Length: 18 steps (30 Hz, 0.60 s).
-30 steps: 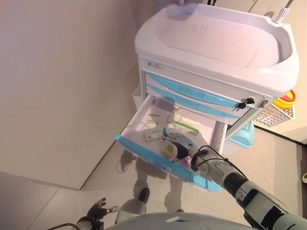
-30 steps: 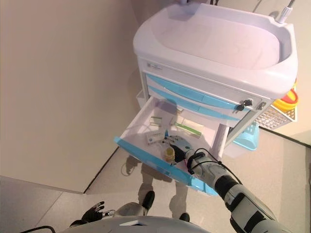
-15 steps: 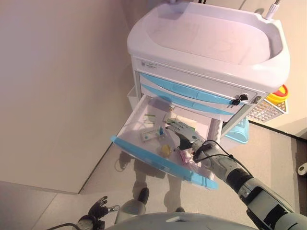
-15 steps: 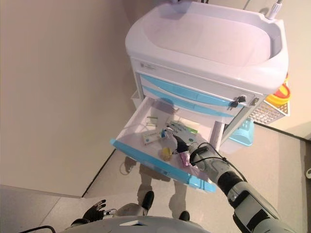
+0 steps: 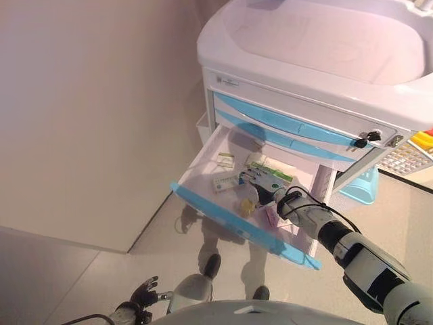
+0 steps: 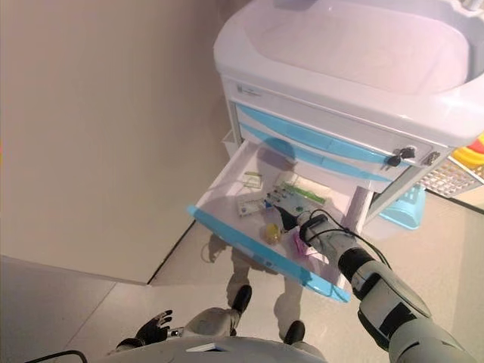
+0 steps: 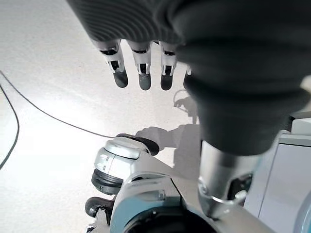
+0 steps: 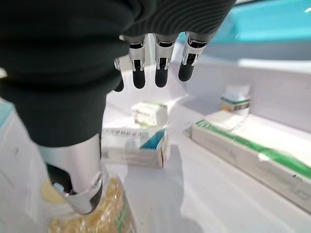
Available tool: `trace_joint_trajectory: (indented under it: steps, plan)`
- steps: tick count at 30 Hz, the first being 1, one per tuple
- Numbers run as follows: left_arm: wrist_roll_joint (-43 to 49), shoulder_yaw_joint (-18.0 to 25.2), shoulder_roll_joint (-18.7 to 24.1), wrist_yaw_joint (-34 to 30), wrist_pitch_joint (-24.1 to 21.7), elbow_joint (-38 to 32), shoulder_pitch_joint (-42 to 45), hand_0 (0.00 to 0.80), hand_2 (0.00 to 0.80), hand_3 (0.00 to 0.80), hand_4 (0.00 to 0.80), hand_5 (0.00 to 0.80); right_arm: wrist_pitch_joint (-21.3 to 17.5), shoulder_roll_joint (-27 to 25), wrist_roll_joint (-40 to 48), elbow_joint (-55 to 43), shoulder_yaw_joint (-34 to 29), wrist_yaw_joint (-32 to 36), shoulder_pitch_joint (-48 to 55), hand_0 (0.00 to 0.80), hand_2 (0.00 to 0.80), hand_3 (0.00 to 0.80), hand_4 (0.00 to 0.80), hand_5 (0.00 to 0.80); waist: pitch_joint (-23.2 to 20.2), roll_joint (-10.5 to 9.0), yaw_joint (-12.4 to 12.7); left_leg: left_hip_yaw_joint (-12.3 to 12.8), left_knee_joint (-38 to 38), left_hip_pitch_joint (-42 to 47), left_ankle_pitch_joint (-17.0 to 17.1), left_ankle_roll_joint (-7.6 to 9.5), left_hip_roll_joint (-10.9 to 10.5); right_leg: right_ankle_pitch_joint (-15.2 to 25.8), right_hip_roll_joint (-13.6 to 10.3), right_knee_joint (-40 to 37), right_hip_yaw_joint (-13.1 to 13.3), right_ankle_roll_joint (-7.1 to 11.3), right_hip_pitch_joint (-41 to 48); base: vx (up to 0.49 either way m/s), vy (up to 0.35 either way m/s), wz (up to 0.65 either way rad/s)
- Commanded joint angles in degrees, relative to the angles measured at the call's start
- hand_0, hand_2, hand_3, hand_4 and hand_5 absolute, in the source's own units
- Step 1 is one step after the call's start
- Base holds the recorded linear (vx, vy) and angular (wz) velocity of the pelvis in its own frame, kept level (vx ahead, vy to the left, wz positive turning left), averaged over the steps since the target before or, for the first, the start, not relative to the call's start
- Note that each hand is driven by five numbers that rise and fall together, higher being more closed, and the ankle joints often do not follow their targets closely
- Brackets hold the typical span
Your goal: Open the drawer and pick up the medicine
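The cart's bottom drawer [image 5: 233, 218] stands pulled open, white with a light-blue front. Inside lie a yellow pill bottle [image 5: 247, 205], a white-and-blue box [image 5: 226, 181], a small box [image 5: 226, 160], a long green-and-white box [image 5: 276, 178] and a pink packet [image 5: 272, 214]. My right hand [image 5: 259, 187] is inside the drawer, open, with its fingers [image 8: 159, 68] straight over the white-and-blue box [image 8: 133, 144]. Its thumb hangs by the bottle [image 8: 92, 213]. It holds nothing. My left hand [image 5: 143, 294] hangs open low beside me, and its fingers [image 7: 141, 73] point at the floor.
The white cart [image 5: 318, 74] has a tray top and two shut blue drawers [image 5: 284, 125] with keys [image 5: 365, 139] at the right. A white wire basket [image 5: 409, 157] with a yellow container hangs on its right side. A blue bin [image 5: 362, 186] stands on the floor. A wall is at the left.
The camera has shifted. My right hand has moved from the drawer's front, by the yellow bottle, deeper in over the boxes. The left hand has not moved.
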Motion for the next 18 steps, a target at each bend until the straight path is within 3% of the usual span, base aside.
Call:
trace_joint_trajectory:
  steps: [1, 18]
  plan:
    - [0.73, -2.64, 2.10, -0.67, -2.93, 0.49, -3.84, 0.000, 0.000, 0.000, 0.000, 0.000, -0.07, 1.04, -1.46, 0.96, 3.06, -1.91, -7.37, 0.000, 0.000, 0.000, 0.000, 0.000, 3.41, -2.14, 1.34, 0.48, 1.71, 0.49, -6.12, 1.50, -3.23, -0.18, -1.58, 4.06, 1.56, 0.58, -2.22, -0.039, -0.012, 0.02]
    - [0.30, -4.11, 3.28, -0.18, -3.63, -1.14, -5.85, 0.000, 0.000, 0.000, 0.000, 0.000, -1.05, 2.14, -4.94, 5.85, 5.04, -0.80, -8.24, 0.000, 0.000, 0.000, 0.000, 0.000, 4.96, -3.23, 2.08, 1.14, 1.01, -0.33, -5.85, 2.09, -3.17, 0.56, -1.72, 4.05, 2.24, 1.33, -3.44, -0.002, -0.002, 0.00]
